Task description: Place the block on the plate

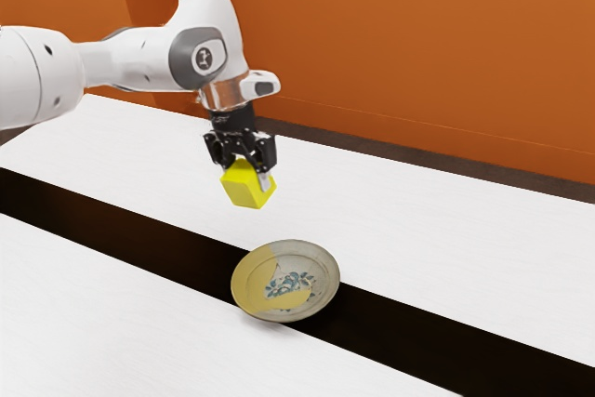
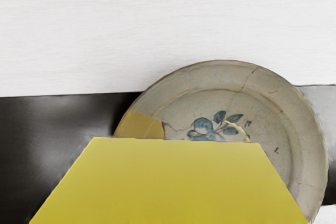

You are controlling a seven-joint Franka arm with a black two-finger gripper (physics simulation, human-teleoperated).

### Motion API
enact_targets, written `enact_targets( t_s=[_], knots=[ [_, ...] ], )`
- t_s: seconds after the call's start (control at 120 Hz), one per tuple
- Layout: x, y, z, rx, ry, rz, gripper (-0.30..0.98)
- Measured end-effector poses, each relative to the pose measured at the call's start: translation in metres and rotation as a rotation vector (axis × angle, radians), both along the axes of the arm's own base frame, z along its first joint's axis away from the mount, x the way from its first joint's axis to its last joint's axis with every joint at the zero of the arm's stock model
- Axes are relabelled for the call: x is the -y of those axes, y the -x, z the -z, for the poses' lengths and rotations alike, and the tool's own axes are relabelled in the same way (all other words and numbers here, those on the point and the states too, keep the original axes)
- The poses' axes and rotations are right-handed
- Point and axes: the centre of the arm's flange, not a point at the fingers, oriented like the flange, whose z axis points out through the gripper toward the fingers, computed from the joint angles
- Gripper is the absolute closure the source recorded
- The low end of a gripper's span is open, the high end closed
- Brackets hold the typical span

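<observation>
In the exterior view my black gripper (image 1: 246,161) is shut on the yellow block (image 1: 245,185), one finger on either side of it. The block hangs tilted in the air, above and a little to the exterior view's left of the plate (image 1: 239,284). That plate is round and grey-beige with a blue floral pattern and a tan patch. In the wrist view the block (image 2: 170,182) is large at the lower edge and hides part of the plate (image 2: 215,72) beneath.
A white table (image 1: 446,220) has a dark recessed strip (image 1: 139,234) running across it, and the plate lies over this strip. White surface lies on both sides of the strip. Behind the table stands an orange wall (image 1: 418,53).
</observation>
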Motion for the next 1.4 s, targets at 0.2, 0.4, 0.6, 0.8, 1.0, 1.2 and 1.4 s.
enact_targets(
  t_s=[0.2,0.4,0.6,0.8,1.0,1.2,1.4],
  knots=[
    [0.033,0.028,0.008,-0.028,0.012,0.059,0.26],
    [0.05,0.032,0.031,-0.04,0.01,0.088,0.26],
    [0.053,0.032,0.073,-0.073,0.004,0.091,0.26],
    [0.052,0.029,0.11,-0.093,0.001,0.091,0.26],
    [0.052,0.027,0.12,-0.083,0.005,0.093,0.21],
    [0.052,0.027,0.116,-0.067,0.01,0.103,0.08],
    [0.049,0.027,0.068,-0.003,0.014,0.114,0.03]
  ],
)
